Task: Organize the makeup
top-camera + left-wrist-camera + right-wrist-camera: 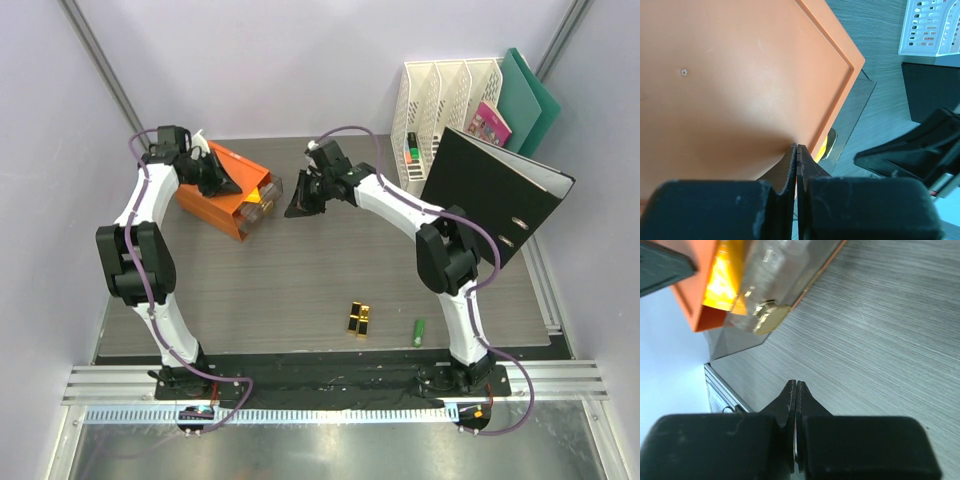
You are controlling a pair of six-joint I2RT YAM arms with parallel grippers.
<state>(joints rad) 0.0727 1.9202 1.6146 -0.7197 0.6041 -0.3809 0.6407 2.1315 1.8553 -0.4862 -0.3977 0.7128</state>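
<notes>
The orange box (212, 195) sits below the fully closed, empty left hand (796, 148). Its clear drawer (790, 270), pulled out just ahead of the closed, empty right hand (796, 386), holds an orange-yellow tube (722, 280). Black-gold lipsticks (359, 319) and a small green tube (419, 332) lie on the counter (300, 290), well apart from both hands.

The left arm (148, 215) is stretched to the far left, and the left gripper (796, 148) is held fully closed, tips together. The right arm (430, 225) is reached far and leftward, and the right gripper (796, 385) is likewise pressed closed.
</notes>
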